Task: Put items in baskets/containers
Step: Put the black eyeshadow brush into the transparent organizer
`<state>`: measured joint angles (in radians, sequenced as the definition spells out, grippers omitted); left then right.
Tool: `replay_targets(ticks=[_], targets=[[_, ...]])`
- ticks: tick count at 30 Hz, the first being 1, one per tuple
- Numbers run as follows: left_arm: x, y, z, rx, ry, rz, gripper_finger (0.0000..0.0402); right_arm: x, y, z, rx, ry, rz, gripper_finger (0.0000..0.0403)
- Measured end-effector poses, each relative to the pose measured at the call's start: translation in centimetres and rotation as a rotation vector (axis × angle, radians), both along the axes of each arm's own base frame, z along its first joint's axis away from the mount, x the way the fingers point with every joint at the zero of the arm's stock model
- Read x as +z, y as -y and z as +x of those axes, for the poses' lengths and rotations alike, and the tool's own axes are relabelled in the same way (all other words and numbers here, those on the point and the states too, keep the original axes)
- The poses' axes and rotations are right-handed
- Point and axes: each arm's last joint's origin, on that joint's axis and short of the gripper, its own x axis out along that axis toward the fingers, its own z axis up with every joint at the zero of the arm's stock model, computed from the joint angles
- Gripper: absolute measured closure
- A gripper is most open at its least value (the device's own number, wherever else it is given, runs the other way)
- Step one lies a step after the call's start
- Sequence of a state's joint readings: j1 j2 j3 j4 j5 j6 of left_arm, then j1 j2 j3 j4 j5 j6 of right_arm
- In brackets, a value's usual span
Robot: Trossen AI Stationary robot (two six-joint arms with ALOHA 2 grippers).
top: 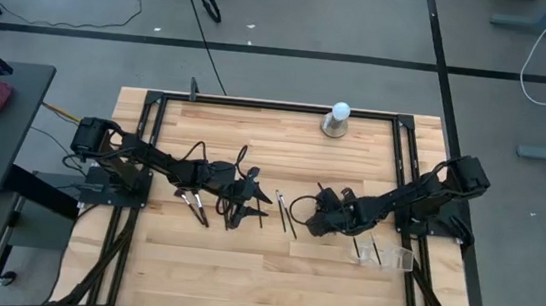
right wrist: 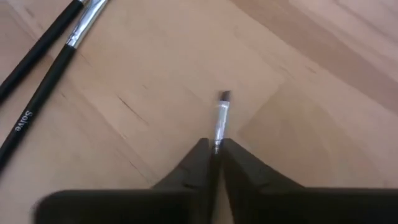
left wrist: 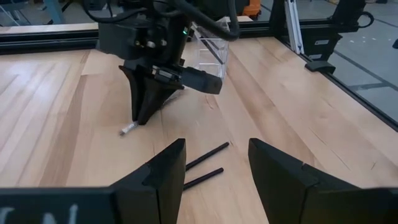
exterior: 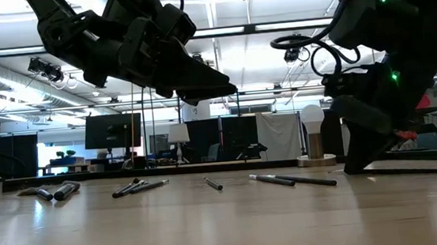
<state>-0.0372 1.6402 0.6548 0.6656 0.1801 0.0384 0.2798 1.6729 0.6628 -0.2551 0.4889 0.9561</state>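
Several thin dark makeup brushes lie flat on the wooden table: a cluster (top: 190, 205) at the left, a pair (top: 285, 214) at mid-table. The clear organiser (top: 384, 254) stands near the right edge, with a few brushes in it. My left gripper (top: 248, 199) hovers open above the table, and in its wrist view two dark brushes (left wrist: 204, 163) lie beyond its fingers. My right gripper (top: 319, 221) is down at the table to the right of the pair, shut on a small brush (right wrist: 219, 121) with a silver ferrule. My right gripper pinches the small brush between its two fingers on the handle just behind the silver ferrule (right wrist: 217, 138). The fingers (left wrist: 142, 115) come from above, pointing down at the table. The ferrule and dark bristle tip (right wrist: 225, 95) stick out past the fingertips, low over the wood (left wrist: 127, 129).
A white ball on a round metal base (top: 338, 119) stands at the far edge. A black frame (top: 258, 103) runs along the far edge and both sides. Two more brushes (right wrist: 46, 74) lie close to my right gripper. Bare wood stretches toward the near edge.
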Motion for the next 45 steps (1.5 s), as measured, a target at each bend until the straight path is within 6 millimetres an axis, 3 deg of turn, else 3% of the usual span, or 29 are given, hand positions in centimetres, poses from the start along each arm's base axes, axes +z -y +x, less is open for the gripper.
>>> replay_targets(ticks=[6,14,21,25,29,35,39,45], targets=[[-0.6,-0.3,-0.2,0.008,-0.064,0.003,0.0220,-0.3,0.0,0.4,0.040,0.021,-0.055,0.0392],[-0.7,-1.3,-0.3,-0.034,-0.068,-0.003,0.0220,1.7,-0.4,2.8,0.053,0.327,-0.173,0.0399],[-0.6,-1.2,-0.6,-0.041,0.005,-0.005,0.0220,6.4,-2.2,5.2,0.136,0.770,-0.321,0.0400],[0.7,0.0,-0.4,-0.078,0.158,-0.008,0.0220,10.1,-3.2,5.2,0.172,1.049,-0.424,0.0401],[2.4,1.4,-0.3,-0.070,0.343,-0.004,0.0220,12.0,-3.7,4.8,0.263,1.199,-0.518,0.0401],[4.1,1.5,-0.4,0.053,0.502,-0.002,0.0220,13.3,-4.2,6.1,0.331,1.191,-0.579,0.0401],[4.8,1.2,0.1,0.029,0.522,-0.045,0.0220,13.8,-4.7,7.3,0.351,1.172,-0.629,0.0401],[5.2,1.1,0.2,0.003,0.529,-0.075,0.0237,13.0,-5.1,8.6,0.372,1.135,-0.657,0.0401]])
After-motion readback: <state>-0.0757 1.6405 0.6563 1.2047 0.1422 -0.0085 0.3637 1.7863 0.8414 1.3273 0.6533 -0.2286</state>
